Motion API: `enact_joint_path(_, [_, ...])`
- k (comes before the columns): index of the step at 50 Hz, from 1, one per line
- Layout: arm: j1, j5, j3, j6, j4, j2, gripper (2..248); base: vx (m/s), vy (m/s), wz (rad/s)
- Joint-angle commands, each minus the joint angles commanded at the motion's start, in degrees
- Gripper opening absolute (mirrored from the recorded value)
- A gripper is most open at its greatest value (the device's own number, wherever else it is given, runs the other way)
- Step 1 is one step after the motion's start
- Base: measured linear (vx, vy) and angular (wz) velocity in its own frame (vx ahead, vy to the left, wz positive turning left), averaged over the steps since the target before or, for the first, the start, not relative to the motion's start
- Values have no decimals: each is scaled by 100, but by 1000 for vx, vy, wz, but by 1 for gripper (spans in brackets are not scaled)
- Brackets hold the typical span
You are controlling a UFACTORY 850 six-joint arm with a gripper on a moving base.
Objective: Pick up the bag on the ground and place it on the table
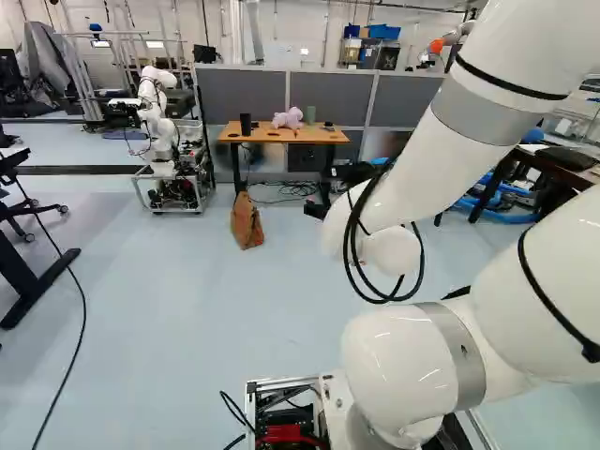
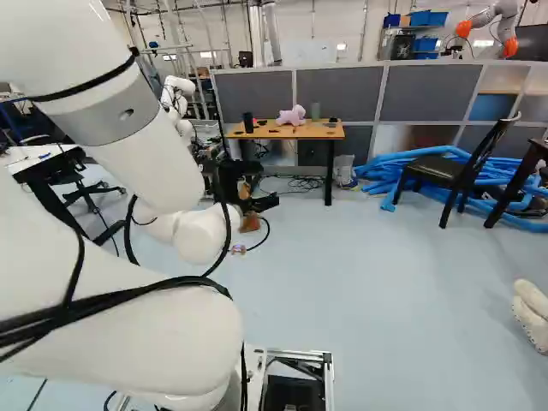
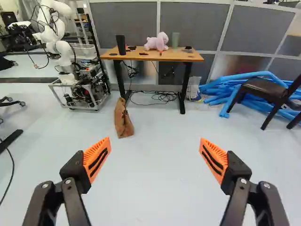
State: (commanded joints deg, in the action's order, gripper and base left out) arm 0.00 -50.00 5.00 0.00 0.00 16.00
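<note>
On the floor (image 3: pixel 162 123) near the table (image 3: pixel 157 58), brown bag (image 3: pixel 123 123) stands upright. Gripper (image 3: pixel 154 140) spread wide, well short of it. Suggest: advance, centre on bag, descend before pinching its top.

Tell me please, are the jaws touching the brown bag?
Apart. The wrist view shows the jaws wide open, with floor between them and the bag, which stands farther ahead.
</note>
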Motion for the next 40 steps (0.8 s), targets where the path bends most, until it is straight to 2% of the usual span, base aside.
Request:
enact_joint_path(19, [0,0,0,0,0,0,247,46,5,20])
enact_joint_path(40, [0,0,0,0,0,0,247,186,43,205])
